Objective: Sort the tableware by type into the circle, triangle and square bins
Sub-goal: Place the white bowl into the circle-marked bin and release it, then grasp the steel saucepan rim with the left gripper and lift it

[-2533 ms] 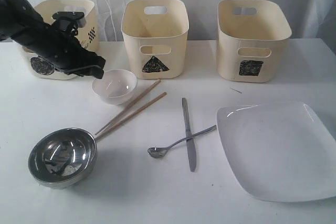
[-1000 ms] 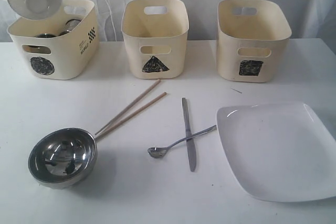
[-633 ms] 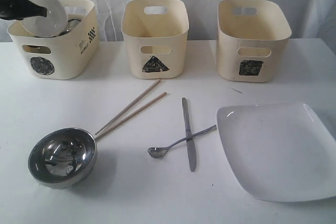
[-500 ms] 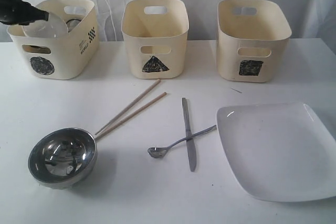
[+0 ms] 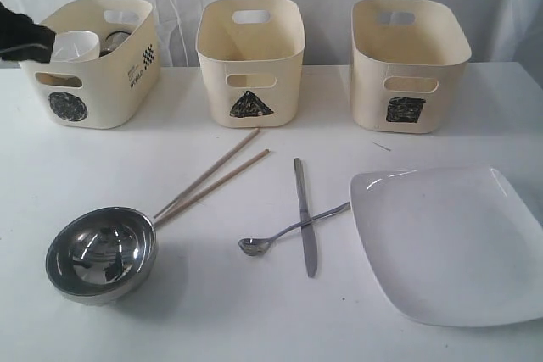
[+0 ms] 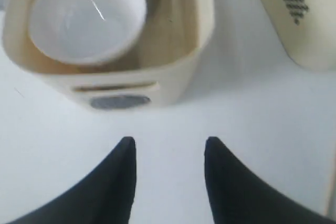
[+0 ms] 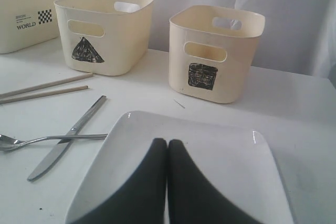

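The small white bowl (image 5: 75, 45) (image 6: 86, 17) lies inside the circle bin (image 5: 93, 82) (image 6: 178, 66), beside a steel cup (image 5: 115, 38). My left gripper (image 6: 168, 142) stands open and empty in front of that bin, its black tip (image 5: 34, 41) just left of the rim. On the table lie the shiny steel bowl (image 5: 100, 253), two chopsticks (image 5: 212, 177), the knife (image 5: 304, 214) crossed by the spoon (image 5: 288, 231), and the square plate (image 5: 450, 243) (image 7: 220, 140). My right gripper (image 7: 168, 142) is shut and empty above the plate.
The triangle bin (image 5: 250, 61) (image 7: 105, 30) and square bin (image 5: 410, 65) (image 7: 215, 51) stand along the back, both showing nothing inside. A white curtain hangs behind them. The triangle bin (image 6: 299, 14) sits close beside the circle bin.
My left gripper lifted the white bowl off the table, carried it over the circle bin and let it go there. The gripper is now open and drawn back to the left.
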